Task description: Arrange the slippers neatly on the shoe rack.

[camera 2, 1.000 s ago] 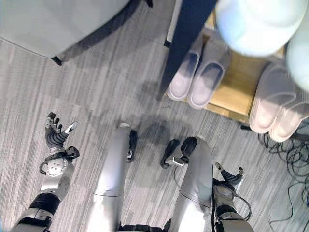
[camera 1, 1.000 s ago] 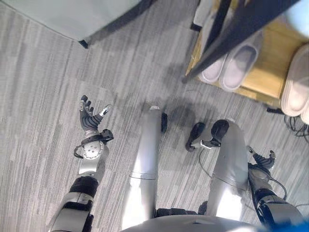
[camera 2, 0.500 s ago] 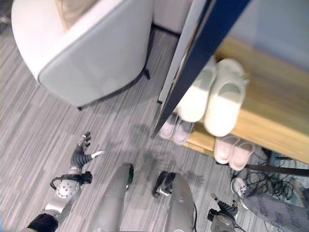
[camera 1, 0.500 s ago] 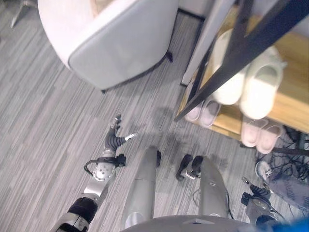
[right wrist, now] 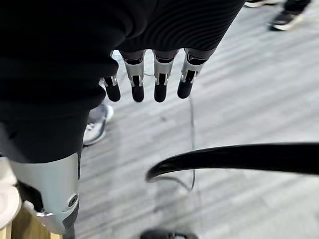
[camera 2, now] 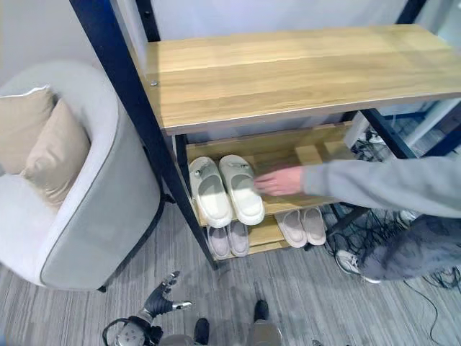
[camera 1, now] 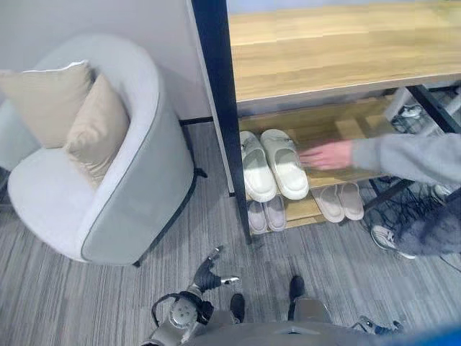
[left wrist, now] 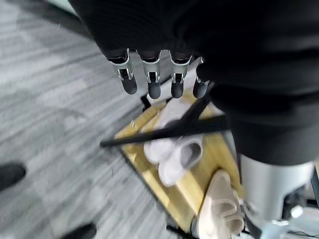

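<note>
Slippers (camera 1: 272, 164) paired on rack (camera 2: 288, 68) shelf, person's hand (camera 2: 278, 180) beside them. Left hand (camera 2: 162, 300) and right hand (right wrist: 149, 79) low, fingers straight, empty.

White slippers (camera 1: 274, 164) sit on the pale wood, dark-framed rack (camera 2: 288, 68); grey armchair (camera 1: 122, 180), beige cushions (camera 1: 94, 130), grey striped carpet (camera 1: 57, 303).

Grey striped carpet (camera 1: 65, 303) covers the floor. A pale grey armchair (camera 1: 137, 187) stands against a plain light wall (camera 1: 94, 25), carrying two beige cushions (camera 1: 86, 130). Just beside the armchair, a dark metal upright (camera 1: 223, 108) frames wooden shelving (camera 2: 302, 68), with cables (camera 1: 403, 209) tangled on the floor nearby.
</note>
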Controlling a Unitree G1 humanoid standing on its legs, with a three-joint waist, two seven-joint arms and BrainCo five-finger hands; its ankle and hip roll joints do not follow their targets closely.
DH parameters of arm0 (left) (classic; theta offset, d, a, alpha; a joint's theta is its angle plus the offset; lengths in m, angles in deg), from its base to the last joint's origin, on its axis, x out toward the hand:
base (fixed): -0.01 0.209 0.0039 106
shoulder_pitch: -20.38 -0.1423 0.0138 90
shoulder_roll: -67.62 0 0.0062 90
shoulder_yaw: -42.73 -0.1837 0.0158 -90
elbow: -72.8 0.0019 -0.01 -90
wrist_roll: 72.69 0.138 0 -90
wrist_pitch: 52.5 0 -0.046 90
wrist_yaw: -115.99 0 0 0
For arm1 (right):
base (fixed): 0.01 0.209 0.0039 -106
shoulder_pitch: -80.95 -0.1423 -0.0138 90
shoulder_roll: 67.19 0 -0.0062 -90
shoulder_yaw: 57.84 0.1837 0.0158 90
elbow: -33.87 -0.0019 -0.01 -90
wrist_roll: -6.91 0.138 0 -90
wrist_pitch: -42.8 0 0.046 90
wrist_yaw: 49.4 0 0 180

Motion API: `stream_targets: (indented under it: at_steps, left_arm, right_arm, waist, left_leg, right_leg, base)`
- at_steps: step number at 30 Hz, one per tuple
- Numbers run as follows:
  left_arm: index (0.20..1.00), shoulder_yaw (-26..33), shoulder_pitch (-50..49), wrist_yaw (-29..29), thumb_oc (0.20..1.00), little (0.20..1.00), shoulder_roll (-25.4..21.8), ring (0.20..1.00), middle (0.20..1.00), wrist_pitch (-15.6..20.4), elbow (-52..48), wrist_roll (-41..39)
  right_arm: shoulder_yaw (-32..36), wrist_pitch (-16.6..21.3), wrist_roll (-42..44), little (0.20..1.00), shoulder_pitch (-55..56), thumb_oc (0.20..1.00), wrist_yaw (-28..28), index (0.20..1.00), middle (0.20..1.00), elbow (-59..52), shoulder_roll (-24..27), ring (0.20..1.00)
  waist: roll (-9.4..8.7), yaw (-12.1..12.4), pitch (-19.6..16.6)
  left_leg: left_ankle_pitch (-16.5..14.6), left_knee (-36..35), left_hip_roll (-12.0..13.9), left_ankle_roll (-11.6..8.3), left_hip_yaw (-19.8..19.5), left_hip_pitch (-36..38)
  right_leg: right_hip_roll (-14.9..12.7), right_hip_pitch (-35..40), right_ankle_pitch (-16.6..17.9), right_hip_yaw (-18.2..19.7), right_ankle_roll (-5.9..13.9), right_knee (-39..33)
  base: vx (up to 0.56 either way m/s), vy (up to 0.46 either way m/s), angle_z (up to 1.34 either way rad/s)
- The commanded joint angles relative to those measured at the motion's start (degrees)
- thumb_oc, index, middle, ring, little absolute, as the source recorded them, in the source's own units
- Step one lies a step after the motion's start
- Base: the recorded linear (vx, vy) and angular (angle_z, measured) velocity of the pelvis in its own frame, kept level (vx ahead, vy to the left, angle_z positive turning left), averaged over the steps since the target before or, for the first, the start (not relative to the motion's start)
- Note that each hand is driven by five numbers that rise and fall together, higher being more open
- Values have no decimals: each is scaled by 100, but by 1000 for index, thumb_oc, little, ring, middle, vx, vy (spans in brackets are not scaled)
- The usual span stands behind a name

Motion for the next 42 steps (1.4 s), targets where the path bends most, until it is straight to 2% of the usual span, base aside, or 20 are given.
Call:
stream_targets:
  at_steps: [1, 2, 3, 5, 6, 10, 12, 13, 14, 18, 20, 23, 25, 27, 29, 30, 31, 36, 41, 42]
  left_arm:
    - [1000, 113, -37, -52, 1000, 1000, -60, 1000, 1000, 97, -308, -105]
    - [1000, 122, -28, -24, 1000, 1000, -22, 1000, 1000, 98, -198, -74]
    - [1000, 185, 3, 25, 1000, 1000, 178, 1000, 1000, 59, 93, -135]
    - [1000, 252, -41, 51, 1000, 1000, 303, 1000, 1000, 57, 204, -246]
    - [1000, 335, -54, 30, 1000, 1000, 407, 1000, 1000, 15, 340, -436]
    - [1000, 432, 66, 45, 1000, 1000, 598, 1000, 1000, -75, 653, -601]
    - [1000, 434, 221, 105, 1000, 1000, 728, 1000, 1000, -78, 780, -657]
    - [1000, 425, 271, 112, 1000, 1000, 768, 1000, 1000, -89, 804, -663]
    - [1000, 426, 272, 113, 1000, 1000, 770, 1000, 1000, -89, 805, -663]
    - [1000, 567, 235, 198, 1000, 1000, 986, 1000, 1000, -140, 1345, -571]
    - [1000, 628, 258, 309, 1000, 1000, 1037, 1000, 1000, -179, 1473, -505]
    - [1000, 930, 286, 387, 1000, 1000, 976, 1000, 1000, -229, 1802, -607]
    - [1000, 1142, 352, 359, 1000, 1000, 878, 1000, 1000, -235, 1981, -676]
    - [1000, 1341, 453, 383, 1000, 1000, 811, 1000, 1000, -228, 2159, -801]
    - [1000, 1376, 547, 425, 1000, 1000, 776, 1000, 1000, -197, 2204, -837]
    - [1000, 1413, 682, 478, 1000, 1000, 735, 1000, 1000, -173, 2223, -919]
    - [1000, 1406, 721, 533, 1000, 1000, 726, 1000, 1000, -163, 2240, -940]
    - [1000, 1686, 648, 592, 1000, 1000, 876, 1000, 1000, -147, 2347, -1290]
    - [1000, 1621, 622, 601, 1000, 1000, 982, 1000, 1000, -154, 2371, -1244]
    - [1000, 1602, 651, 628, 1000, 1000, 1000, 1000, 1000, -129, 2351, -1225]
  right_arm:
    - [22, 91, 43, 1000, -168, 1000, -95, 1000, 1000, -8, 72, 1000]
    - [14, 105, 82, 1000, -146, 1000, -88, 1000, 1000, 0, 61, 1000]
    - [-120, 81, 32, 1000, -92, 1000, -102, 1000, 1000, 17, 48, 1000]
    - [-202, 68, -38, 1000, -98, 1000, -130, 1000, 1000, 32, 89, 1000]
    - [-329, 89, -108, 1000, -112, 1000, -156, 1000, 1000, 18, 137, 1000]
    - [-538, 120, -226, 1000, -99, 1000, -202, 1000, 1000, -82, 191, 1000]
    - [-687, 147, -342, 1000, -161, 1000, -194, 1000, 1000, -191, 289, 1000]
    - [-752, 122, -428, 1000, -194, 1000, -198, 1000, 1000, -239, 368, 1000]
    - [-753, 122, -429, 1000, -194, 1000, -198, 1000, 1000, -239, 369, 1000]
    - [-778, 67, -395, 1000, -160, 1000, -261, 1000, 1000, -179, 318, 1000]
    - [-795, 83, -389, 1000, -256, 1000, -237, 1000, 1000, -186, 294, 1000]
    - [-810, 97, -410, 1000, -252, 1000, -258, 1000, 1000, -259, 212, 1000]
    - [-826, 83, -380, 1000, -472, 1000, -279, 1000, 1000, -203, 128, 1000]
    - [-792, 131, -280, 1000, -508, 1000, -267, 1000, 1000, -222, 31, 1000]
    - [-743, 163, -165, 1000, -548, 1000, -255, 1000, 1000, -299, 18, 1000]
    - [-682, 166, 43, 1000, -580, 1000, -281, 1000, 1000, -344, 31, 1000]
    - [-692, 186, 91, 1000, -575, 1000, -267, 1000, 1000, -385, 7, 1000]
    - [-762, 459, 390, 1000, -591, 1000, -327, 1000, 1000, -991, 67, 1000]
    - [-1097, 574, 355, 1000, -549, 1000, -447, 1000, 1000, -1532, 23, 1000]
    - [-1428, 603, 303, 1000, -609, 1000, -584, 1000, 1000, -1782, -34, 1000]
  waist:
    - [-56, 222, 293]
    - [-70, 244, 218]
    - [-73, 286, 72]
    - [-48, 285, -2]
    - [-67, 315, -66]
    - [-121, 367, -102]
    - [-195, 422, 1]
    - [-223, 436, 20]
    - [-221, 432, 19]
    - [-142, 388, -105]
    - [-76, 444, -97]
    - [-62, 467, -119]
    - [-52, 584, -46]
    - [-21, 601, -39]
    - [-22, 510, -53]
    - [-101, 379, -85]
    - [-147, 374, -106]
    - [-128, 376, -372]
    - [-91, 365, -417]
    - [-77, 392, -452]
  left_leg:
    - [123, -300, 102, -204, -238, -67]
    - [152, -329, 76, -215, -244, -73]
    - [185, -506, 87, -234, -311, 30]
    - [237, -633, 163, -270, -324, 121]
    - [380, -743, 242, -355, -369, 125]
    - [673, -968, 377, -513, -587, 63]
    - [833, -807, 412, -631, -627, -166]
    - [733, -705, 358, -571, -516, -235]
    - [725, -692, 356, -570, -519, -243]
    - [230, -348, -206, -299, 174, -16]
    - [210, -451, -334, -235, -86, 22]
    - [264, -574, -293, -140, -74, 88]
    - [237, -507, -133, -129, -37, 38]
    - [189, -508, -16, -106, -200, 88]
    - [137, -525, 3, -119, -379, 174]
    - [85, -459, -81, -140, -568, 222]
    - [35, -446, -121, -144, -608, 267]
    - [163, -842, 37, -266, -722, 529]
    - [285, -1123, 118, -314, -764, 699]
    - [332, -1179, 150, -345, -808, 661]
  right_leg:
    - [296, 333, -35, 372, 244, 535]
    - [398, 477, -107, 546, 208, 393]
    - [573, 674, -487, 762, 35, -30]
    - [693, 800, -504, 774, -28, -230]
    - [829, 958, -520, 745, -144, -561]
    - [986, 1170, -503, 539, -299, -1054]
    - [932, 1241, -417, 336, -330, -1270]
    - [889, 1211, -349, 215, -345, -1328]
    - [889, 1211, -347, 211, -344, -1331]
    - [934, 1114, -284, 165, -353, -1242]
    - [1019, 1081, -367, 220, -376, -1092]
    - [1080, 1032, -562, 209, -344, -558]
    - [874, 716, -663, -10, -170, 234]
    - [523, 551, -499, 233, -107, 494]
    - [437, 523, -406, 753, -94, 249]
    - [543, 648, -369, 1404, -56, -115]
    - [567, 729, -358, 1482, -67, -287]
    - [673, 1250, -262, 1206, -144, -1150]
    - [752, 1457, -280, 1045, -196, -1396]
    - [769, 1465, -331, 944, -215, -1421]
  base:
    - [-46, -72, -7]
    - [-35, -193, 0]
    - [5, -223, -6]
    - [-27, -321, 1]
    - [-83, -368, 21]
    - [-88, -265, 28]
    - [-192, -188, 58]
    - [-193, -129, 56]
    - [-148, -91, 57]
    - [-46, -9, 36]
    - [37, 47, -1]
    - [5, 21, -21]
    - [-67, -49, -45]
    - [38, -138, -60]
    - [137, -144, 14]
    - [165, -137, 42]
    - [189, -196, 115]
    - [117, -148, 55]
    - [33, -52, 5]
    - [-9, -21, 15]
